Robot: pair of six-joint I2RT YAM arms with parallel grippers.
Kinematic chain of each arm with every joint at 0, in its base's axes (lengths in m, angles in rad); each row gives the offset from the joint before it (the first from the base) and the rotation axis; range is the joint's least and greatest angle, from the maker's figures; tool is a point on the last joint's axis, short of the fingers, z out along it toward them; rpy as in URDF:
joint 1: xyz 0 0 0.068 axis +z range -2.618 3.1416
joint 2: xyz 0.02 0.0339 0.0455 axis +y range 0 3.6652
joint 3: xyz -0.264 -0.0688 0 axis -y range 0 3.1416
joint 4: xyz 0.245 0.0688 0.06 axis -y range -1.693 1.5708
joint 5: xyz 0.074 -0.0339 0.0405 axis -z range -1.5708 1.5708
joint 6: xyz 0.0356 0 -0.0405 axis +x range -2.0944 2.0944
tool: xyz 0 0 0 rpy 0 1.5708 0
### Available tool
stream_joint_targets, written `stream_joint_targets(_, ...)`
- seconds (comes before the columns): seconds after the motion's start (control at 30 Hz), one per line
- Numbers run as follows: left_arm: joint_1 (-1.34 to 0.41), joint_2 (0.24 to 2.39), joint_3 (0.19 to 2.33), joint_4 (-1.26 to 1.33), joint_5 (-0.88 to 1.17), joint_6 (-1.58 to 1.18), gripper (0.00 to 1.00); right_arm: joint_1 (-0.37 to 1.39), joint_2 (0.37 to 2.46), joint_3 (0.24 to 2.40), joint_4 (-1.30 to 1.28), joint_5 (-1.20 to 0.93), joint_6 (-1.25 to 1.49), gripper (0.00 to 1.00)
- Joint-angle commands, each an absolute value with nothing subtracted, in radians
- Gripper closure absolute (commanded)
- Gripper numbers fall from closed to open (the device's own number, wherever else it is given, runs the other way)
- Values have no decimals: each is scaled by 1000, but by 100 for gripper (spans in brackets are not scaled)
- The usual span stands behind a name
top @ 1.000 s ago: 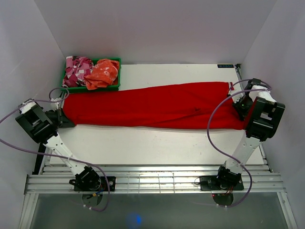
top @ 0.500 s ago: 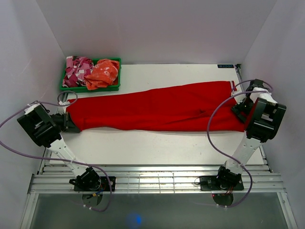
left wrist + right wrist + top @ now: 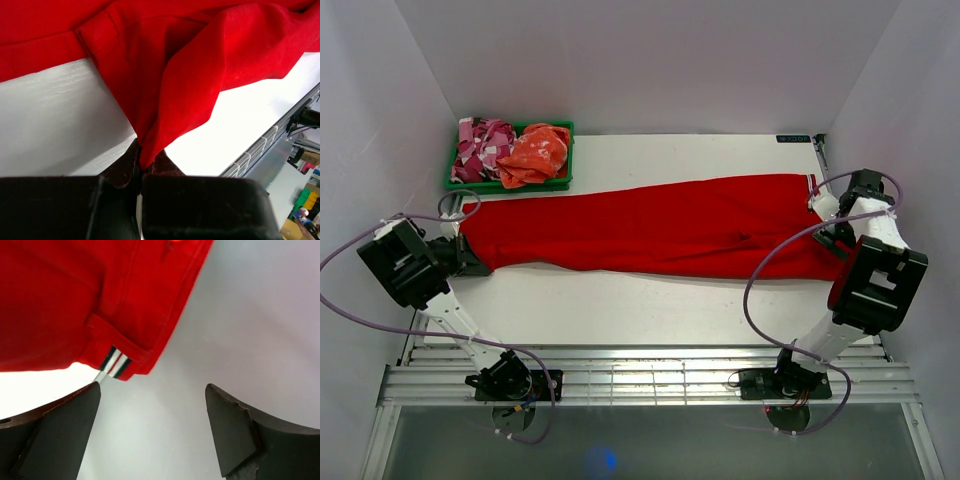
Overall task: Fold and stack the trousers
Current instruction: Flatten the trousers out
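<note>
One pair of red trousers [image 3: 650, 225] lies flat and stretched long across the middle of the white bench [image 3: 650, 310], running from near its left edge to near its right edge. We see the two legs lying together as one long band, wider at the right end. A few shallow creases show right of centre.

Left end: the left arm [image 3: 405, 265] reaches in low from the bench's left side. Its left jaws are clenched on the trousers. In the left wrist view a bunched fold of red cloth [image 3: 200, 75] runs down into the narrow slit between the two dark fingers [image 3: 122, 167], pinched tight.

Right end: the right arm [image 3: 875, 280] stands at the bench's right edge, and its right jaws are released and spread wide. In the right wrist view nothing sits between the two fingers [image 3: 65, 430], only bare bench. The trousers' edge lies just ahead of them. A small striped tab [image 3: 114, 362], white and dark, sticks out from that edge, just beside the tip of the finger on the picture's left. We cannot tell whether they touch.

Far left corner: a green bin [image 3: 563, 128] sits just beyond the trousers' left end. It holds a pink-and-white patterned garment [image 3: 480, 145] on its left side and a crumpled orange garment [image 3: 538, 152] on its right.
</note>
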State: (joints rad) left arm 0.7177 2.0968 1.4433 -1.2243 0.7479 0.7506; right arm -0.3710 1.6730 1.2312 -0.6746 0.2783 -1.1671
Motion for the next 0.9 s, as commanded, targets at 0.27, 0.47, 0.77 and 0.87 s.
stream_joint_targets(0.27, 709, 1982, 1417, -1223, 762, 727, 100, -335, 1577, 1387, -931, -269, -1158, 3)
stream_joint_targets(0.47, 706, 1997, 1434, -1247, 799, 690, 100, -7, 1365, 1178, -743, -348, -1143, 13)
stream_joint_targets(0.77, 690, 2083, 1457, -1404, 1012, 674, 100, 575, 1365, 1032, -336, -246, -977, 20)
stream_joint_targets(0.87, 675, 2094, 1418, -1405, 1086, 650, 100, 695, 1430, 1031, -174, -212, -937, 18)
